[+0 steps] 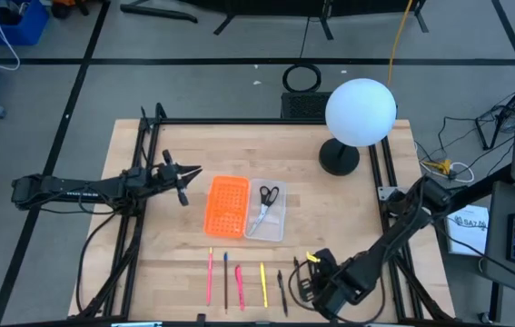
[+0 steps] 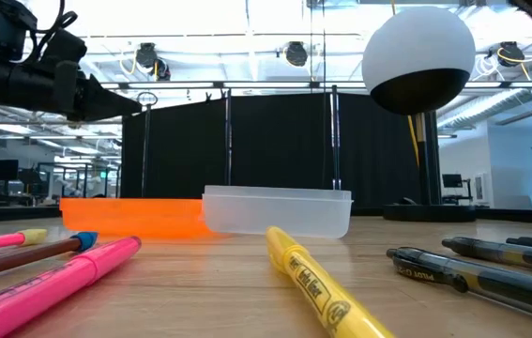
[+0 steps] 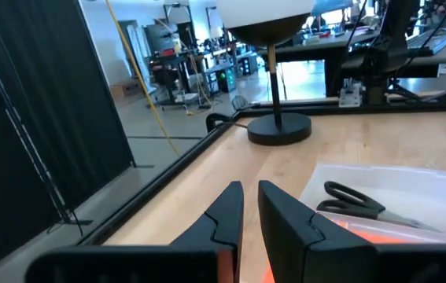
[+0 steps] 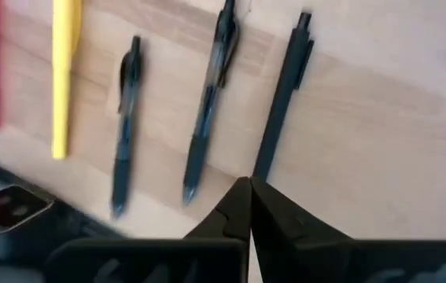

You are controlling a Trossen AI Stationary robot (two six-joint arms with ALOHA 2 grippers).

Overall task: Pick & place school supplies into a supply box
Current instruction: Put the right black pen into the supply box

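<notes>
Right end effector (image 4: 248,187), fingers pressed together and empty, hangs just above the black pen (image 4: 281,94), whose long axis points away from it; left arm waits farther off.

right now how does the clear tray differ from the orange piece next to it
The clear tray is see-through plastic with smooth walls; the orange piece is solid colour and full of holes. The clear tray holds scissors; the orange piece holds nothing. In the low view the tray stands taller. Both are rectangles of similar footprint, side by side.
</notes>
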